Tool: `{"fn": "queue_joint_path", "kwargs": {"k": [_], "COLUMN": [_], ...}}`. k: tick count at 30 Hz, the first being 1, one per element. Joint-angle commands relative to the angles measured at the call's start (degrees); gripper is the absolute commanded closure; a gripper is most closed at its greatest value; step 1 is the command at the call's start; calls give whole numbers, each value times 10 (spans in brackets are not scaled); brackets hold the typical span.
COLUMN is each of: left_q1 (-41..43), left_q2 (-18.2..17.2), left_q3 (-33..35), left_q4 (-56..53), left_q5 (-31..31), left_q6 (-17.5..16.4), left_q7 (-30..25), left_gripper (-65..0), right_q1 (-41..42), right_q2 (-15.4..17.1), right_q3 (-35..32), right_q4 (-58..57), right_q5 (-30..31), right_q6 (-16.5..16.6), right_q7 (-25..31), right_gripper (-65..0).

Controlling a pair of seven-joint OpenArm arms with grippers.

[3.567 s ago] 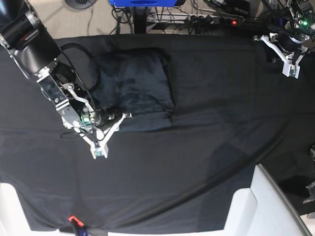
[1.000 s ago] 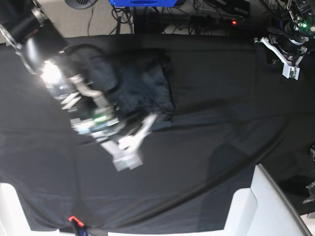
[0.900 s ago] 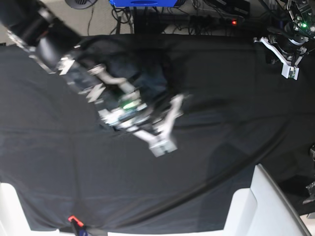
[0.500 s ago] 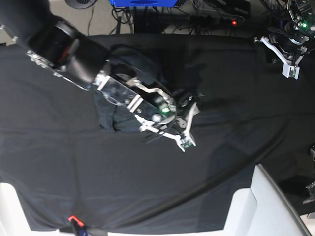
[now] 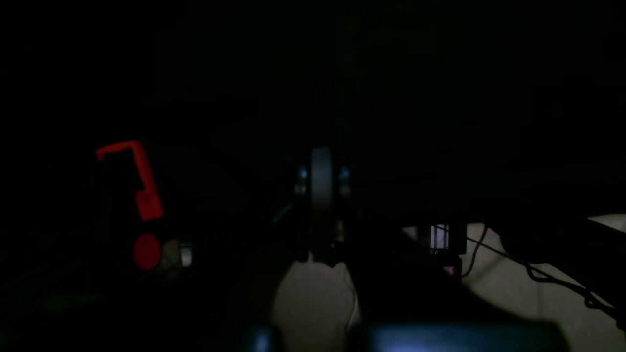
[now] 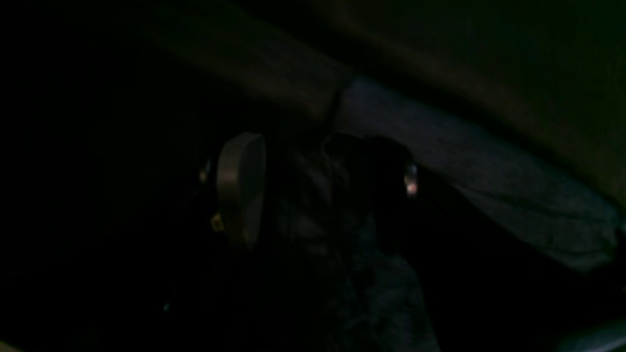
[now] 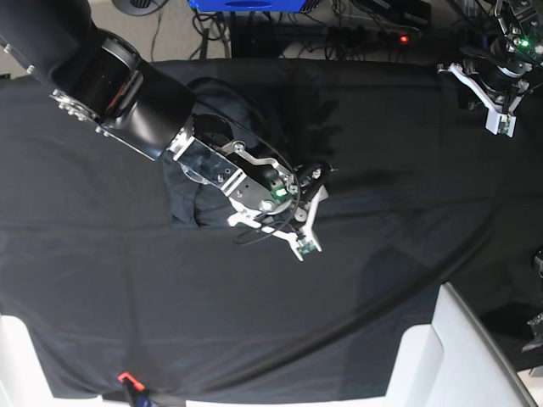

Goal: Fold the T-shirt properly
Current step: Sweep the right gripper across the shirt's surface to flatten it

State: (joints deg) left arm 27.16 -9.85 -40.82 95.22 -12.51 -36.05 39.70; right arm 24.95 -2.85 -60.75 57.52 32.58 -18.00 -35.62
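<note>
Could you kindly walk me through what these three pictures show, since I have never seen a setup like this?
The bright picture looks down from above on a table covered in black cloth. Two robot arms work there. The right gripper, on the big arm at this picture's left, reaches over a dark grey T-shirt lying bunched on the cloth. The left gripper waits at the far corner, away from the shirt.

The two dark pictures come from small cameras on the arms' wrists. The right wrist camera shows one pale finger with grey fabric bunched beside it; whether it grips the shirt is too dark to tell. The left wrist camera shows mostly darkness and a red clamp.
</note>
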Motion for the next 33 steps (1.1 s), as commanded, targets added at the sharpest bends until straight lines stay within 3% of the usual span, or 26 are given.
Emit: {"fn": "queue_joint_path", "kwargs": {"k": [1, 4, 8, 9, 33], "left_q1": [1, 1, 1, 1, 1], "left_q2": [-7, -7, -7, -7, -16], "left_q3": [-4, -4, -4, -4, -4], "left_q4": [8, 8, 8, 8, 1], "left_q5": [-7, -7, -7, -7, -7], "left_q6": [0, 0, 0, 0, 0], "left_q7": [-8, -8, -8, -8, -8], "left_gripper": [0, 0, 0, 0, 0], "right_q1": [20, 20, 20, 20, 52], "right_q2": [-8, -7, -9, -9, -6], "right_q3": [3, 3, 3, 3, 6], "right_q4": [5, 5, 4, 4, 7], "right_q5": [-2, -2, -2, -2, -2], "right_q6": [1, 1, 1, 1, 0], "right_q7": [17, 24, 19, 19, 21], "right_gripper": [-327, -287, -23, 0, 0]}}
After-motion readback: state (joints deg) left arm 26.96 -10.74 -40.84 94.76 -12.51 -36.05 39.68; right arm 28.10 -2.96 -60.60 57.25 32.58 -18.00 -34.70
